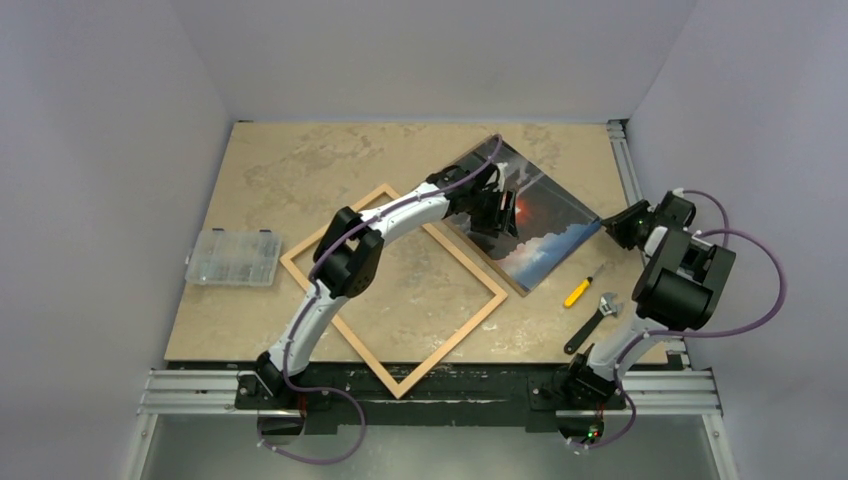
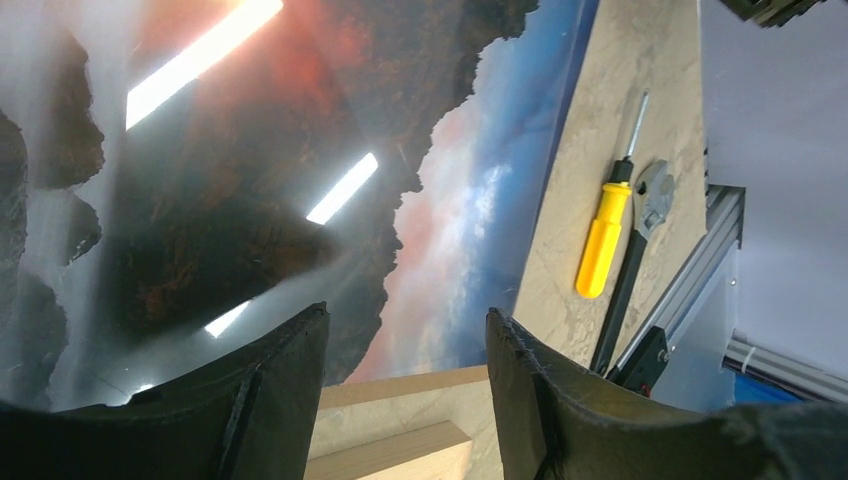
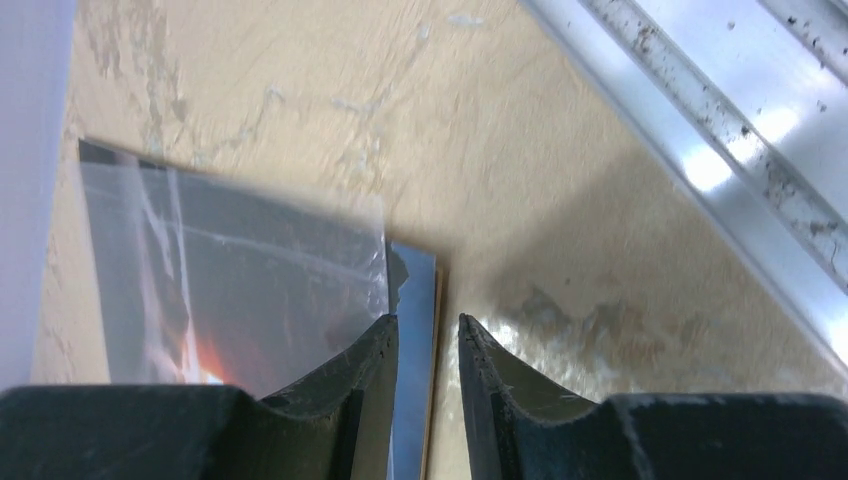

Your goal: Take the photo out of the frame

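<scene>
Tan frame (image 1: 450,345), orange-blue photo (image 1: 545,238), yellow screwdriver (image 1: 577,291)

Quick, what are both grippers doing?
Left gripper: open, empty, over the photo.
Right gripper: narrow gap at photo's edge; grip cannot be told.

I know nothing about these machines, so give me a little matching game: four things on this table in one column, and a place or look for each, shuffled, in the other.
Things:
1. photo
2. frame
3. screwdriver
4. plastic box

Descriptions:
A. yellow handle, beside the wrench
B. clear, at the left edge of the table
C. empty, bare table showing through it
D. glossy, beneath the left pincer

Pairs: 1-D, 2-C, 3-A, 4-B
</scene>
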Controlling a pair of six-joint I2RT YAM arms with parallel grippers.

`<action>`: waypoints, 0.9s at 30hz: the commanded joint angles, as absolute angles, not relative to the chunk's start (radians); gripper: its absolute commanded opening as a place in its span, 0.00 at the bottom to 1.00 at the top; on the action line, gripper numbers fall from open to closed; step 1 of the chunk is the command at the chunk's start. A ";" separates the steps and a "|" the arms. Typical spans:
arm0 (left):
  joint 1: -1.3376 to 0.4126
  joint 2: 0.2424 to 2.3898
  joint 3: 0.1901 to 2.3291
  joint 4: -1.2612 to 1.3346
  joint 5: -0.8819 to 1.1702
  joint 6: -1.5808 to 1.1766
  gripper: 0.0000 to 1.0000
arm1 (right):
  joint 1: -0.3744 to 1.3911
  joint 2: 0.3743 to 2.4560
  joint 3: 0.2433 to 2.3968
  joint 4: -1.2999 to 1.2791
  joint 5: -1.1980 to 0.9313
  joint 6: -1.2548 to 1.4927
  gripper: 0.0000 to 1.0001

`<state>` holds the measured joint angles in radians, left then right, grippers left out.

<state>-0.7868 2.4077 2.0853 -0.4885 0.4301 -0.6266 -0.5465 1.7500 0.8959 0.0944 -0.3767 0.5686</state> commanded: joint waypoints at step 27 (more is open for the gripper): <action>-0.778 2.450 2.117 -0.495 0.418 -0.616 0.56 | -0.578 1.890 0.935 0.342 -0.515 0.670 0.09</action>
